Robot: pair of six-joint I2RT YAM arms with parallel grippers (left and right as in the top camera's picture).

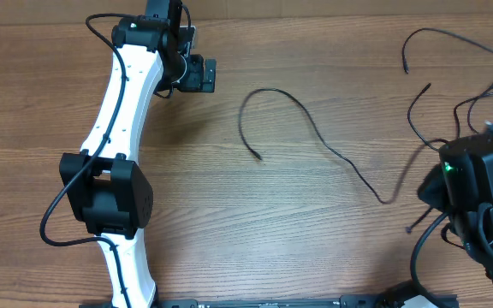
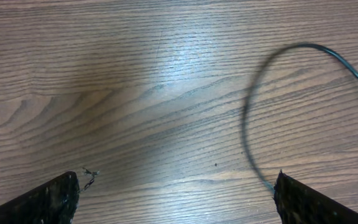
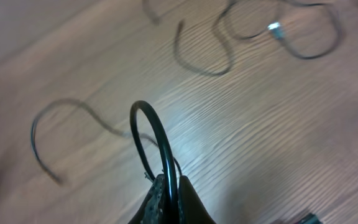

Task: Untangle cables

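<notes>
Two arms (image 1: 122, 111); at least three cables (image 1: 315, 128).

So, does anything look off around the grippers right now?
One thing: the thin black cable arches in a tight loop out of the shut right gripper, bent sharply at the pinch. No damage visible.

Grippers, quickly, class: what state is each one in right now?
Left gripper: open, holding nothing.
Right gripper: closed on a black cable.
</notes>
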